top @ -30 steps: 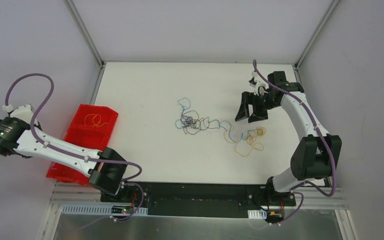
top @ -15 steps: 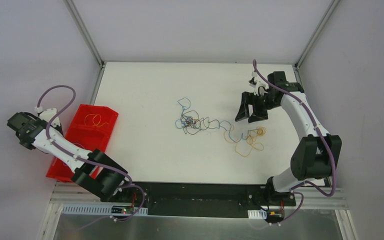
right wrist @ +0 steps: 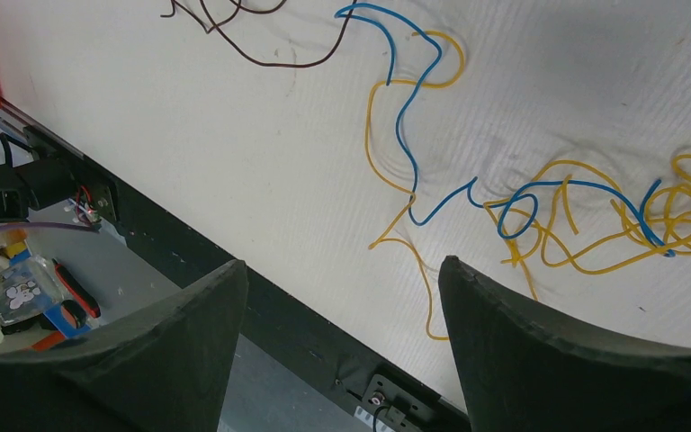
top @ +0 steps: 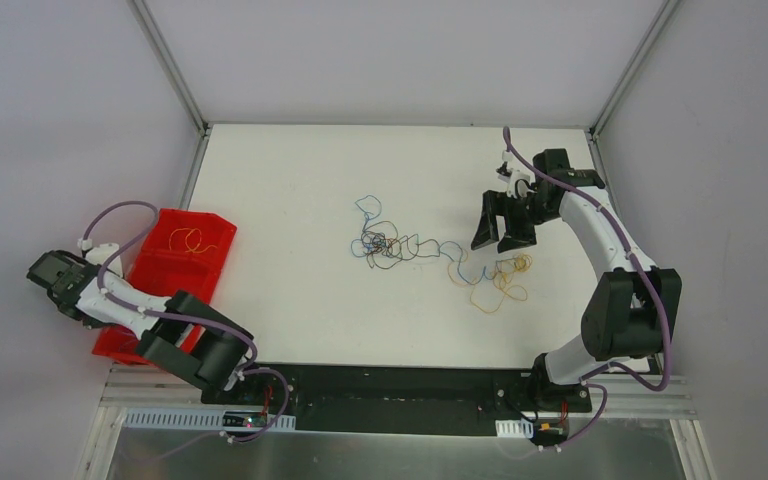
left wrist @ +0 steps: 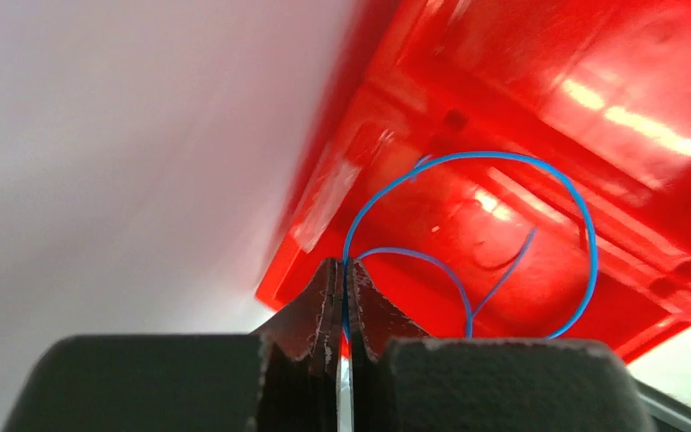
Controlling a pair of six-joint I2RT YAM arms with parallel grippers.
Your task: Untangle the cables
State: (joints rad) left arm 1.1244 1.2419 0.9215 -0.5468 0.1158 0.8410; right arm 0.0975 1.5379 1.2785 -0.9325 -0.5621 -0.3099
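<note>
Your left gripper point(left wrist: 340, 292) is clenched on a thin blue strand point(left wrist: 481, 155), which loops out in front of the red bin point(left wrist: 549, 72). Your right gripper point(right wrist: 342, 270) hangs spread wide above the table point(top: 280, 190), over the cables point(right wrist: 585, 225). Blue and orange-yellow loops lie just beneath it, and a black-and-blue tangle sits farther left at mid-table.

On the white table point(top: 280, 180), a blue-and-black knot of cables point(top: 385, 245) trails right into orange-yellow loops point(top: 500, 285) just beside the right gripper point(top: 495, 243), its fingers spread, while the red bin point(top: 175, 265) holds another orange-yellow strand point(top: 190, 240).
</note>
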